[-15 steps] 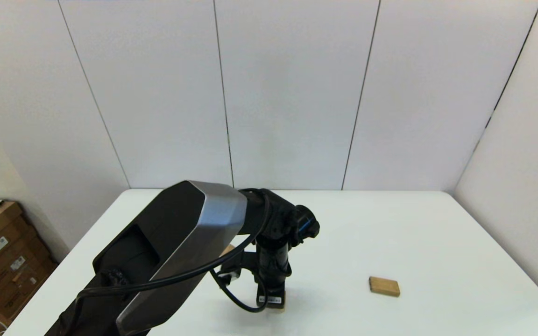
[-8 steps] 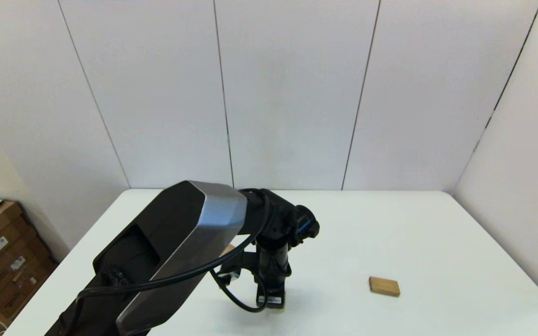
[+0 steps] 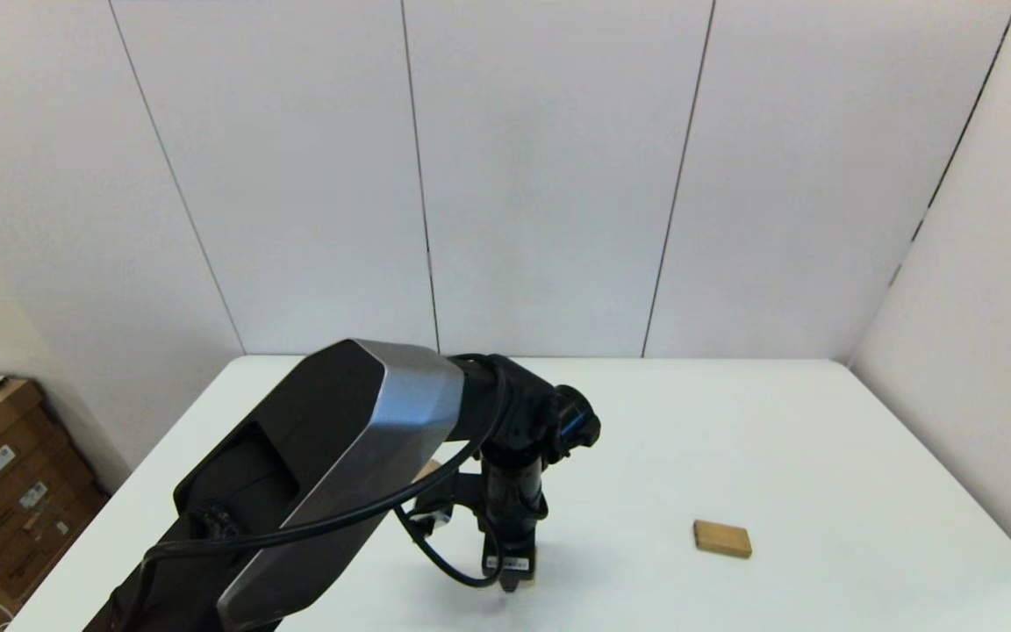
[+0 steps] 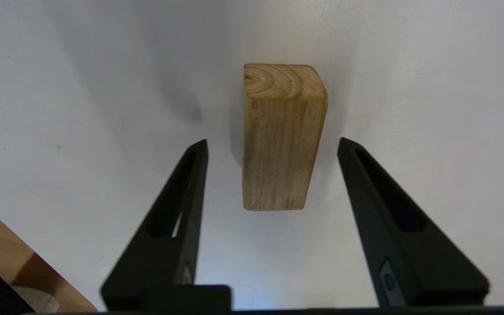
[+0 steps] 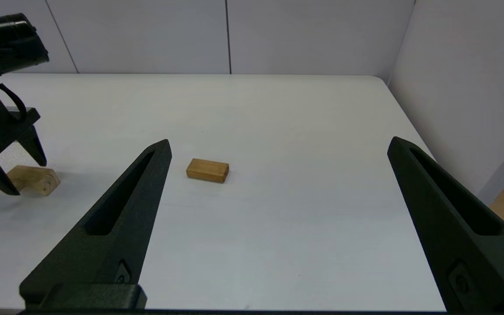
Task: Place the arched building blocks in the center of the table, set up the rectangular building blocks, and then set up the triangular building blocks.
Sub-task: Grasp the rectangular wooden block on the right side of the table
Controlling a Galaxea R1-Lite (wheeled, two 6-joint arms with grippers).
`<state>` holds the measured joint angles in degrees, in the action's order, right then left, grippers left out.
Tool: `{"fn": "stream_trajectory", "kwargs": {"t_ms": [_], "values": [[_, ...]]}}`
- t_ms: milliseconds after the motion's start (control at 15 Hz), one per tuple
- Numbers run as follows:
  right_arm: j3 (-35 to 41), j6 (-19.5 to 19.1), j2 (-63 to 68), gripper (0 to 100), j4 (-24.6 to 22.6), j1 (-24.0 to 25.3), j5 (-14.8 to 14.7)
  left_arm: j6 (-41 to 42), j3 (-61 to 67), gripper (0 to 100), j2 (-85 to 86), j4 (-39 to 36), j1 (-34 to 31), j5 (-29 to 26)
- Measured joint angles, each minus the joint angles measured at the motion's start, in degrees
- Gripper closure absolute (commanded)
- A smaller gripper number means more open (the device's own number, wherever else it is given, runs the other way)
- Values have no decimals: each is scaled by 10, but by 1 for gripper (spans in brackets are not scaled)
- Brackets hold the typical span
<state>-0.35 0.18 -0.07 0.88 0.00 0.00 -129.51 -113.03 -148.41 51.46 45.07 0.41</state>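
The left tool hangs low over the white bench, near its front middle, pointing straight down. Its two black fingers are spread wide, and they hold nothing. Between them, but touching neither, the arched block lies on the bench surface; from the right wrist camera it shows just beside the left tool, with its curved end face turned to that camera. In the head view the arm covers nearly all of this block. The rectangular block lies flat on the bench, well apart, to the right side of the left arm. The right tool waits above the near right part of the bench, its fingers also wide open and empty, with the rectangular block ahead of it. A corner of another wooden piece shows behind the left arm, and I cannot tell which block it is.
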Motion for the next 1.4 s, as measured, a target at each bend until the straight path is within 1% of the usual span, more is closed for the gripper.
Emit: {"fn": "stream_trajectory", "kwargs": {"t_ms": [400, 533, 733, 933, 1067, 1200, 1400], "values": [[0, 0, 0, 0, 0, 0, 0, -8, 5, 0, 34, 3, -6, 7], [0, 0, 0, 0, 0, 0, 0, -7, 8, 0, 69, 4, -17, 33], [0, 0, 0, 0, 0, 0, 0, -5, 30, 0, 125, 5, -30, 90], [0, 0, 0, 0, 0, 0, 0, 3, 66, 0, 187, 3, -42, 125], [0, 0, 0, 0, 0, 0, 0, 43, 90, 0, 247, 3, -59, 143], [0, 0, 0, 0, 0, 0, 0, 116, 127, 0, 324, 2, -86, 166], [0, 0, 0, 0, 0, 0, 0, 288, 211, 0, 471, 2, -163, 189]]}}
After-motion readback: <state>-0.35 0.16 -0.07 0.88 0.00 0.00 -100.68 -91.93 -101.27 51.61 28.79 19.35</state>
